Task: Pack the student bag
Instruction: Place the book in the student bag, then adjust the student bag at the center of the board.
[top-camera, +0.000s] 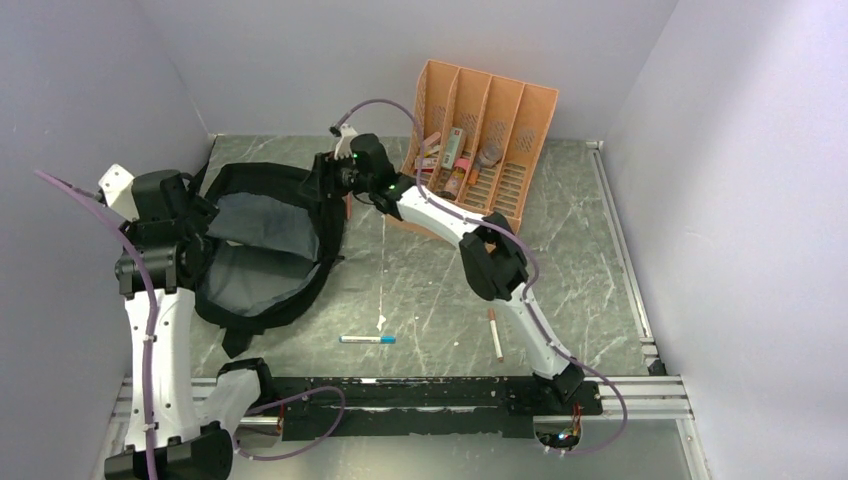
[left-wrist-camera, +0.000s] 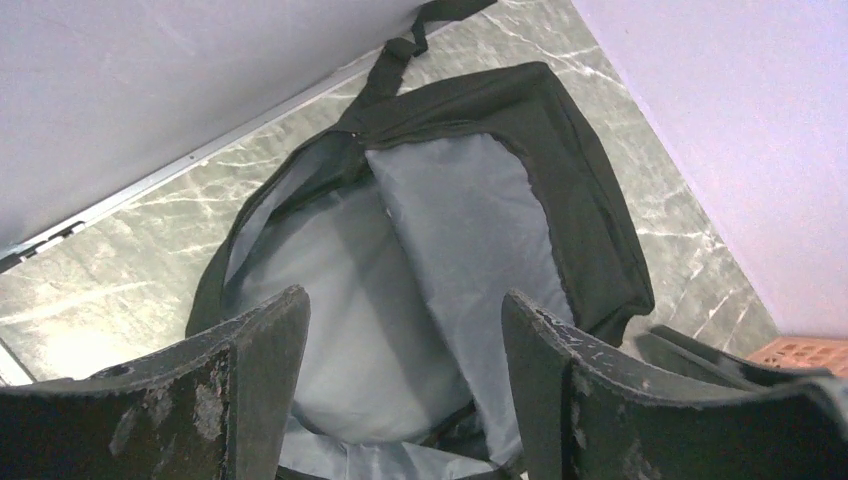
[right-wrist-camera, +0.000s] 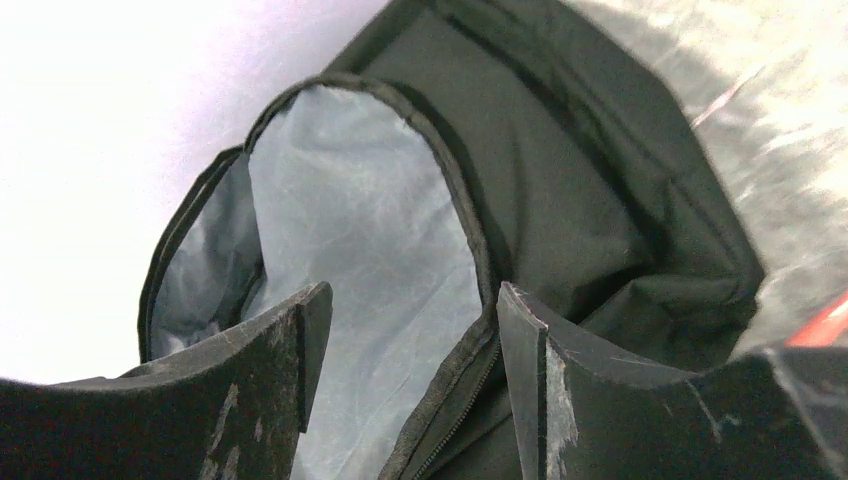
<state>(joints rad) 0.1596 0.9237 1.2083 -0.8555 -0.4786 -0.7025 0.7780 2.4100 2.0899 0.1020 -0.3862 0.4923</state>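
Observation:
The student bag (top-camera: 262, 243) is a black backpack lying open on the left of the table, its grey lining showing. My left gripper (top-camera: 200, 215) is open and empty at the bag's left rim. In the left wrist view the left gripper (left-wrist-camera: 400, 300) looks down into the grey lining (left-wrist-camera: 440, 220). My right gripper (top-camera: 323, 180) is open at the bag's far right edge. In the right wrist view the right gripper (right-wrist-camera: 410, 290) has its fingers on either side of the bag's zipper rim (right-wrist-camera: 450, 400), without closing on it.
An orange slotted organizer (top-camera: 500, 110) holding several small items stands at the back, right of the bag. A blue-and-white pen (top-camera: 367, 339) and a pinkish pen (top-camera: 495, 335) lie on the table near the front. Grey walls enclose the table.

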